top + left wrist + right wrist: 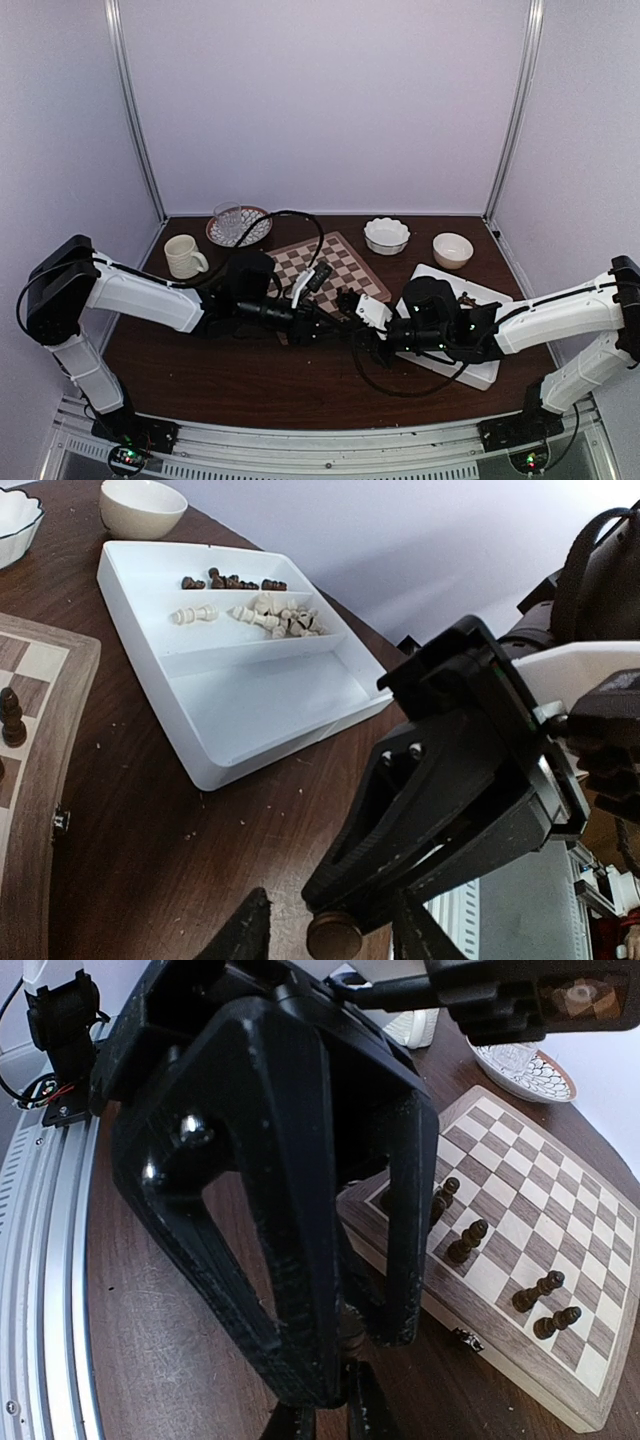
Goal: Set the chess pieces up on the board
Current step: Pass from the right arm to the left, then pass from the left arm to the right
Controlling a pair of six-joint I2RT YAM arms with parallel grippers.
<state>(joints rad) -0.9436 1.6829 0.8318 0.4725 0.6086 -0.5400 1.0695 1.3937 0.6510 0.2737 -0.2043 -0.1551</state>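
Both grippers meet over the bare tabletop just in front of the board (345,262). My right gripper (335,1410) is shut on a dark chess piece (335,935), holding it base outward. My left gripper (328,922) straddles that piece, its fingers (290,1260) on either side with small gaps still showing. Several dark pieces (467,1242) stand on the board (560,1220) near its front edge. More dark pieces (230,581) and pale pieces (270,617) lie in the white tray (260,700).
The white tray (480,370) lies under the right arm. A mug (184,256), a glass on a patterned plate (238,225), a scalloped white bowl (386,235) and a cream bowl (452,250) stand along the back. A metal rail (40,1260) runs along the near edge.
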